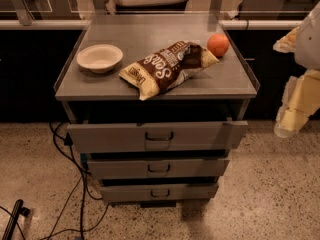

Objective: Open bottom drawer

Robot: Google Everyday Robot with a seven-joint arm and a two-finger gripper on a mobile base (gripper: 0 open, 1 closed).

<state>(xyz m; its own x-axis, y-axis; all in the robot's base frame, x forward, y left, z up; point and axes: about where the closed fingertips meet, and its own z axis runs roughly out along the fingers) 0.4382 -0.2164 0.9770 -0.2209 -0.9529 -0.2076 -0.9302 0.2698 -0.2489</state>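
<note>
Bottom drawer [190,192], shallow grey metal with a small dark loop handle [160,193], sits lowest in the grey metal cabinet [150,31], long axis left-right, front facing the camera, inside hidden. Pale gripper [287,121] hangs well right of it, spread wide open

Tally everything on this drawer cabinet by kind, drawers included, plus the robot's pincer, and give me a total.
Grey drawers: 3 (top drawer, middle drawer, bottom drawer)
White bowl: 1
Chip bag: 1
Orange: 1
Pincer: 1, in the air right of the cabinet
Total: 7
</note>
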